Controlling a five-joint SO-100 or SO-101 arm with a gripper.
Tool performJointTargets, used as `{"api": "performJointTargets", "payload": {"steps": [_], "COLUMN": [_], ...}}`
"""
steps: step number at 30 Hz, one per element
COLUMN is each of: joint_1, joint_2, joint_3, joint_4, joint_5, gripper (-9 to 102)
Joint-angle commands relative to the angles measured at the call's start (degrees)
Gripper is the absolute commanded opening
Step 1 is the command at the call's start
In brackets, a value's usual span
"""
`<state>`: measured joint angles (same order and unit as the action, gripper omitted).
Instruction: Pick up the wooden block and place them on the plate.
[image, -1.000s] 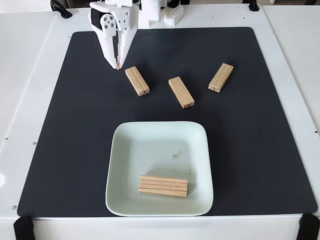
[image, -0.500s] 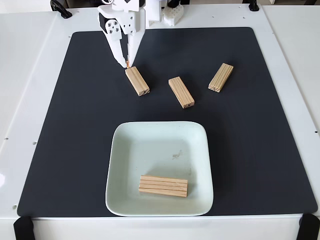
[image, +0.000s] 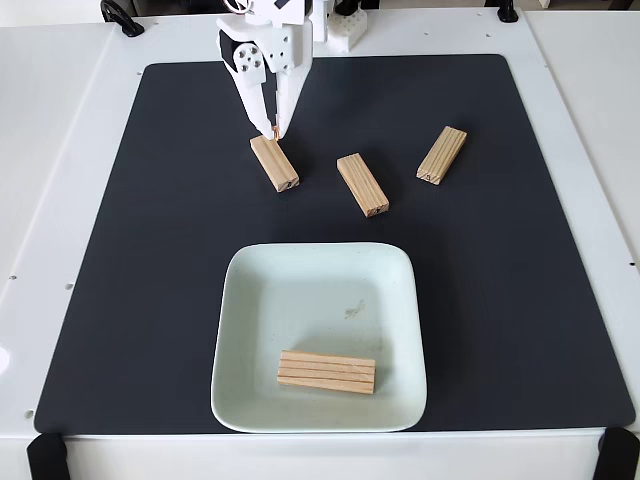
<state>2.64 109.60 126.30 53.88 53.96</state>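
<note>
my gripper (image: 273, 133), fingers nearly closed on nothing, hangs near the mat's (image: 120, 250) far edge, tips at the left block's (image: 274, 163) far end. two blocks (image: 362, 184) (image: 442, 155) lie apart to its right. the plate (image: 300, 290) holds a fourth block (image: 326, 372) near its front rim.

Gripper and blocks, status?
Gripper above left block's far end, jaws nearly closed, empty. One block on plate. Three on mat. Path clear.

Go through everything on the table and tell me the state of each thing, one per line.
Pincer: nearly closed, holding nothing, tips just above the left block's far end.
Left block: flat on the mat, not gripped.
Middle block: flat on the mat.
Right block: flat on the mat.
Fourth block: lying in the plate.
Plate: upright, holding one block.
</note>
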Motion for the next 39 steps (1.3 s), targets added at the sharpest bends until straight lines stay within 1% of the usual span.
{"api": "performJointTargets", "payload": {"steps": [1,5,7,8,17,28,39], "joint_1": [-0.4,-2.0,-2.3,-2.4,-2.4,-2.3,-2.4], "joint_2": [0.3,0.3,0.3,0.3,-1.8,-10.8,-16.5], "joint_3": [-1.6,-1.8,-1.8,-1.8,-2.4,-11.3,-12.4], "joint_4": [0.9,3.2,4.2,4.4,3.6,4.0,3.5], "joint_5": [-0.4,-0.4,-0.3,-0.1,0.4,0.4,0.4], "gripper": [9,29,35,36,31,31,31]}}
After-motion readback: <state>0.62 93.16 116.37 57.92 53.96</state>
